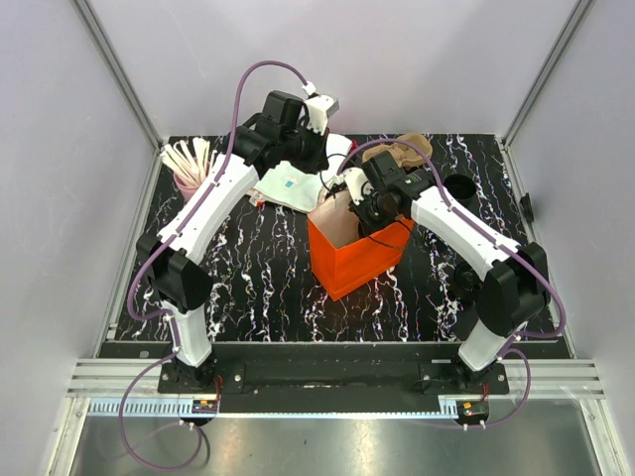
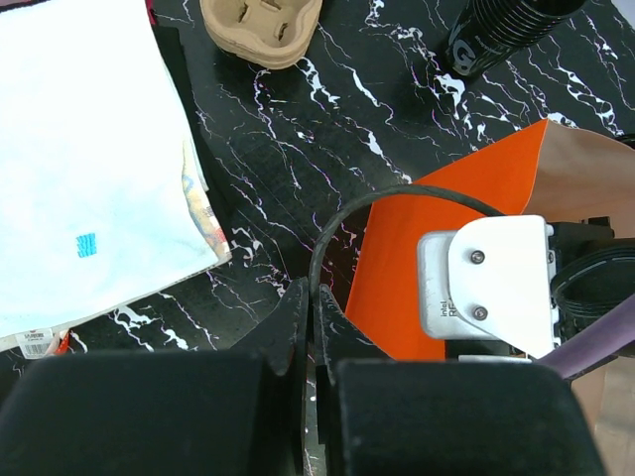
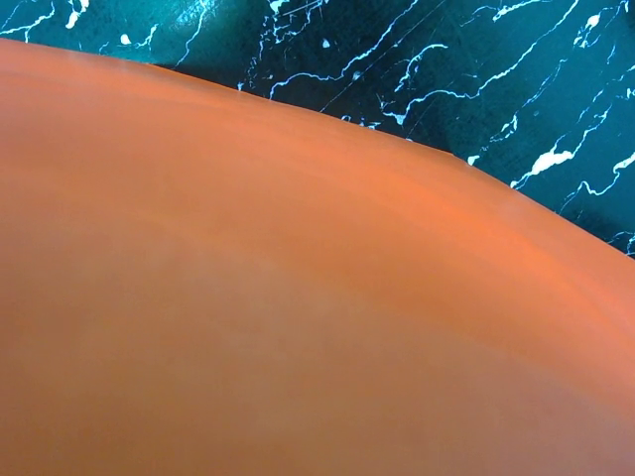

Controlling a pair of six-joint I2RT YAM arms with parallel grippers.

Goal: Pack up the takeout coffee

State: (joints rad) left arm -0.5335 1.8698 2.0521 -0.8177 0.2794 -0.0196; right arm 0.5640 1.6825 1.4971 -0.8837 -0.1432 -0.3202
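The black takeout cup stands upright at the back right of the table; the left wrist view shows it at the top right. An orange paper bag stands open in the middle. My right gripper is at the bag's top rim; its fingers are hidden, and its wrist view shows the bag's orange wall and some of the table. My left gripper is shut on the bag's dark cord handle, above the table between the white napkins and the bag. In the top view it hovers behind the bag.
The brown cardboard cup tray lies at the back, left of the cup, and shows in the left wrist view. A pink cup of wooden stirrers stands at the back left. White napkins lie behind the bag.
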